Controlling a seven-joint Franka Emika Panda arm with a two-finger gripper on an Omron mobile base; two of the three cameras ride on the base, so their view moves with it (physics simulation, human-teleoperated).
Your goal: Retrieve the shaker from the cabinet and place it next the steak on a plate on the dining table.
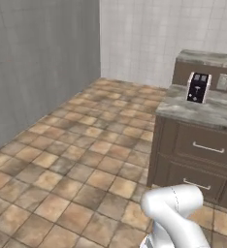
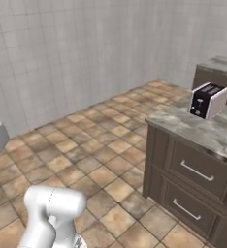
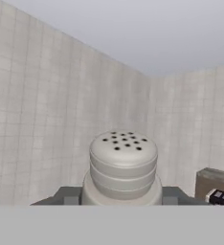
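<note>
Shaker (image 3: 123,165) — pale grey, capped top dotted with small dark holes — held upright in the hand view, long axis running up the picture, perforated top turned toward the camera and the pale ceiling beyond. Clamped between the two dark fingertips (image 3: 68,195) at its lower body, one on each side; gripper (image 3: 121,197) clenched on it, tips touching its sides. Set in front of a white tiled wall corner, with the toaster (image 3: 221,196) small and low at the right, well apart from the shaker.

Arm folded low and close to the base: white elbow link (image 1: 176,206) rising at the bottom of the left base view, just in front of the drawer unit (image 1: 199,155); same link (image 2: 52,213) at the lower left of the right base view, over the brown tiled floor (image 2: 86,145). Toaster (image 1: 198,87) standing on the marbled counter top (image 2: 202,131) — above the drawers, far from the elbow.
</note>
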